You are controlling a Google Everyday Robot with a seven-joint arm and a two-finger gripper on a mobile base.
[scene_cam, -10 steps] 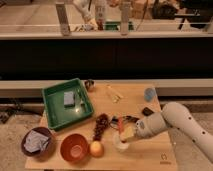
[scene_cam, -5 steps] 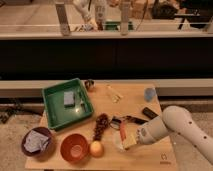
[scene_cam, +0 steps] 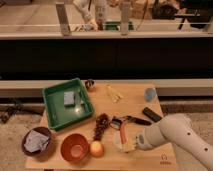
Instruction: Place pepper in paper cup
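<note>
While hand (scene_cam: pixel 131 142) releases pepper (scene_cam: pixel 123 131) upright, over paper cup (scene_cam: pixel 120 145), near table edge (scene_cam: pixel 100 167)

Table (scene_cam: pixel 135 95): light wooden top, directly before me.
Ledge (scene_cam: pixel 25 86): pale strip running across behind the table.
Wall band (scene_cam: pixel 55 57): dark, full width above the ledge.
Railing posts (scene_cam: pixel 62 17): grey uprights above the band.
Floor (scene_cam: pixel 200 107): pale, beside the table.
Light: warm and dim.
My gripper (scene_cam: pixel 131 142): over the table's front right part.
</note>
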